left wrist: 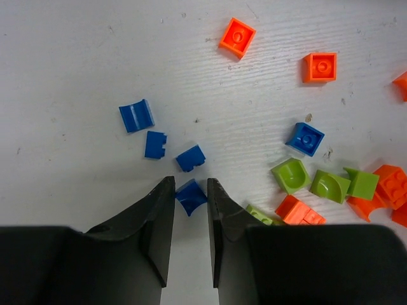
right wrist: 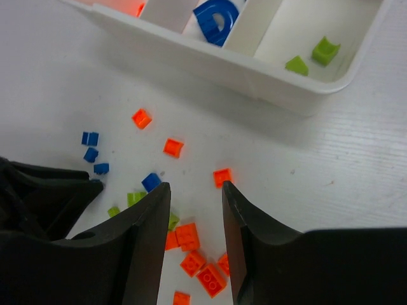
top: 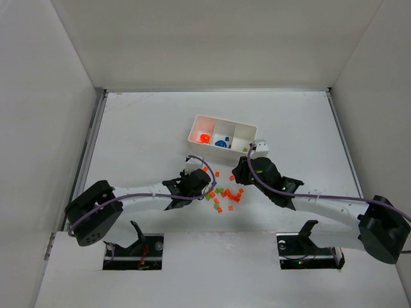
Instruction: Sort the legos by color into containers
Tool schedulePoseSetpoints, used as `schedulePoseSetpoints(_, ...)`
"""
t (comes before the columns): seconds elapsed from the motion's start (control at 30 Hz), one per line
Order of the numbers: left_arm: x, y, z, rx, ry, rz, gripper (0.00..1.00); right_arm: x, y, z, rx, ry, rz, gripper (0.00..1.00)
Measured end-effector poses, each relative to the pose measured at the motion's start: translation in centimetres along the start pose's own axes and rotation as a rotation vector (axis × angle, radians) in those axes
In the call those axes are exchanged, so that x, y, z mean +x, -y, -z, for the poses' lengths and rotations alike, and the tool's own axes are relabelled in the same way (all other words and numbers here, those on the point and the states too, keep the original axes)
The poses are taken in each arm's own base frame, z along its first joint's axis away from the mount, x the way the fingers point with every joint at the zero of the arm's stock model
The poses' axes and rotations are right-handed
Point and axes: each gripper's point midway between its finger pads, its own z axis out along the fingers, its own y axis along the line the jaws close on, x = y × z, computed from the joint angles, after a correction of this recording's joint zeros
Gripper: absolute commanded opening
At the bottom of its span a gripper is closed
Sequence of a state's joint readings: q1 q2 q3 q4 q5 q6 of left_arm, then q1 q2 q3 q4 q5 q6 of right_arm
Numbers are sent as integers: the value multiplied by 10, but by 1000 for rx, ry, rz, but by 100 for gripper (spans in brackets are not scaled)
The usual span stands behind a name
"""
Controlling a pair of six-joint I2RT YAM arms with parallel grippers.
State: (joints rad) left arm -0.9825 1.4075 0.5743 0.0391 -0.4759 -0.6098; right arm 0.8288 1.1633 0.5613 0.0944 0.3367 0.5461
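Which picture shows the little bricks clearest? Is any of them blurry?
Left wrist view: legos big and sharp, soft light, faint shadows. Right wrist view: sharp too, though the tray is cut off at the top. Top view: legos are tiny specks, too small for detail.

The white tray (top: 225, 120) of three containers sits on the counter (top: 141, 128) — an orange-red piece (top: 204, 138) in its left compartment, blue (top: 221, 143) in the middle, yellow-green (right wrist: 324, 51) in the right. Loose legos (top: 226, 192) in all three colours lie scattered near it — the blue ones (left wrist: 154, 144) clustered apart.
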Motion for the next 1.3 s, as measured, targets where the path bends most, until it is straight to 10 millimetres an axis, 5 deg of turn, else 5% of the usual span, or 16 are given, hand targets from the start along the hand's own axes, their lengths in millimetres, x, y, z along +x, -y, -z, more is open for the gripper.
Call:
schedulePoseSetpoints(0.2, -43, 14, 23, 68, 67, 63, 14, 23, 1, 6, -7, -36, 0, 39)
schedulePoseSetpoints(0.37, -127, 42, 30, 149, 193, 151, 14, 35, -16, 12, -50, -58, 5, 35)
schedulePoseSetpoints(0.6, -193, 78, -22, 205, 230, 190, 15, 62, -25, 25, -82, -111, 31, 35)
schedulePoseSetpoints(0.77, -199, 85, -71, 184, 193, 182, 25, 62, -16, 35, -76, -99, 5, 35)
schedulePoseSetpoints(0.93, -202, 83, -94, 168, 175, 182, 40, 69, -13, 32, -58, -119, 20, 35)
schedulePoseSetpoints(1.1, -208, 79, -89, 172, 187, 191, 39, 86, -15, 19, -36, -187, 102, 34)
schedulePoseSetpoints(1.3, -186, 49, -38, 185, 206, 205, 38, 92, -43, 3, -73, -232, 221, 37)
